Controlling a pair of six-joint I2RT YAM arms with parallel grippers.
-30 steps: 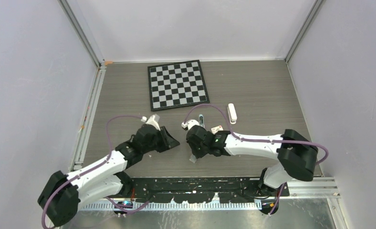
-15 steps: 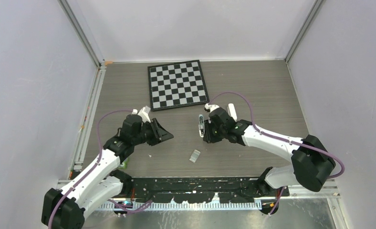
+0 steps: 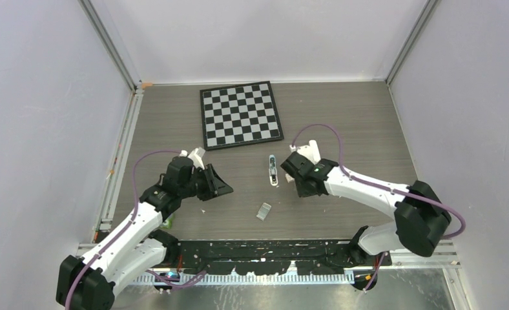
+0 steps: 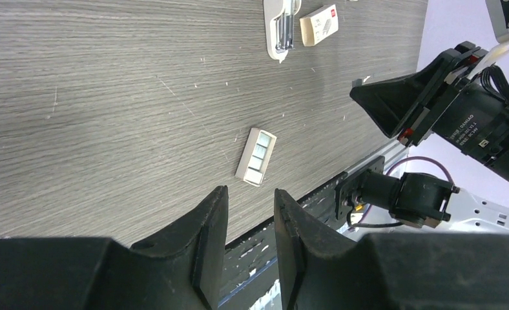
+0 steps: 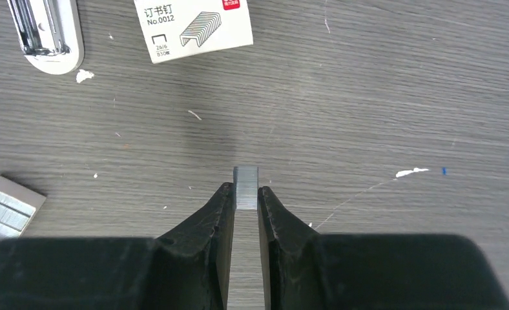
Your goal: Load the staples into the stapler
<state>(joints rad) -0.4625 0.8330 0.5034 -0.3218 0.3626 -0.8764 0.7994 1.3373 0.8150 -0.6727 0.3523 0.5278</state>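
Note:
The stapler [image 3: 273, 169] lies open on the table, white with its metal channel facing up. It also shows in the left wrist view [image 4: 281, 29] and the right wrist view [image 5: 45, 29]. My right gripper [image 3: 299, 183] hangs just right of the stapler and is shut on the staples [image 5: 245, 187], a small silvery block standing out past its tips [image 5: 244, 194]. My left gripper [image 3: 214, 185] is open and empty [image 4: 250, 192], left of the stapler and above the table.
A white tray of staples [image 3: 263, 211] lies near the front edge and shows in both wrist views [image 4: 256, 156] [image 5: 6, 206]. A staple box [image 5: 192, 26] lies beside the stapler [image 4: 320, 24]. A chessboard [image 3: 241, 115] sits at the back.
My right gripper has moved from over the staple tray back and to the right, ending beside the stapler. My left gripper has drawn back a little to the left.

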